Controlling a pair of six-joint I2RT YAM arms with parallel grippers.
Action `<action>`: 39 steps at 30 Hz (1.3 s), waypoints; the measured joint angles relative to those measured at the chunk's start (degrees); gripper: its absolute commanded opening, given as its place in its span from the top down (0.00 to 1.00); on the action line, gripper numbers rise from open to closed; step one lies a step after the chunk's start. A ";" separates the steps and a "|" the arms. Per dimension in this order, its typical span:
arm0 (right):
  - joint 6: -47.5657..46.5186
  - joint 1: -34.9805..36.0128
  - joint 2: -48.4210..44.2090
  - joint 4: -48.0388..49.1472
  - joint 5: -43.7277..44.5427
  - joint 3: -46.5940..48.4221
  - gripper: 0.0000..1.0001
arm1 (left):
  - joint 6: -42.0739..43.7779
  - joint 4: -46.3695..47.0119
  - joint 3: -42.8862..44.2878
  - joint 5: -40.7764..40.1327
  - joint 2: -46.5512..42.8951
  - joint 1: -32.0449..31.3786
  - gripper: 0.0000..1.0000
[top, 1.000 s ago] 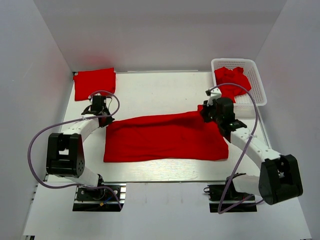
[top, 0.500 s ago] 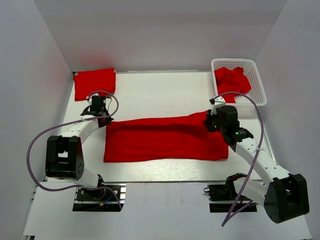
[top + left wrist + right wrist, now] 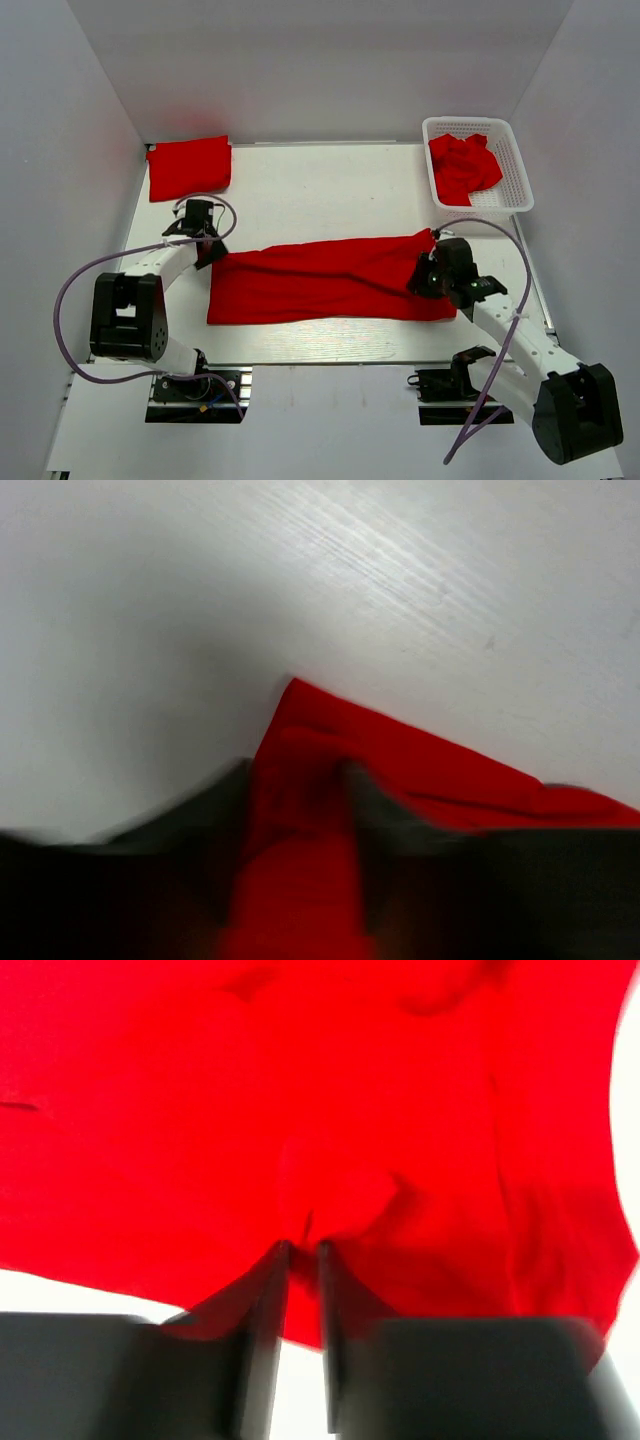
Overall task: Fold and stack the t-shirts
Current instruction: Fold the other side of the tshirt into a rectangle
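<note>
Blurrily, left jaws straddle the t-shirt (image 3: pixel 320 280) corner, grip unclear; right jaws narrowly parted on its cloth.

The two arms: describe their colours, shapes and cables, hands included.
The left arm and right arm look alike: white tube-like links between blocky black joint housings. A lilac cable loops loosely off the left arm, another off the right. The left hand and right hand have dark, flat fingers. The wrist views are blurred, so no markings can be made out.
</note>
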 measured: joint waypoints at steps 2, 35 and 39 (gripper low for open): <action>3.74 0.02 -1.16 -3.43 1.57 -1.18 0.32 | -1.29 -2.75 -0.35 -1.18 -0.70 -0.04 0.00; -0.02 -0.04 8.44 8.46 -7.37 5.55 0.10 | 0.33 6.14 -0.81 21.11 1.86 -2.27 0.51; 1.31 -0.04 10.69 8.61 -6.21 4.20 0.10 | -0.24 4.04 -3.69 19.67 2.43 -3.26 0.52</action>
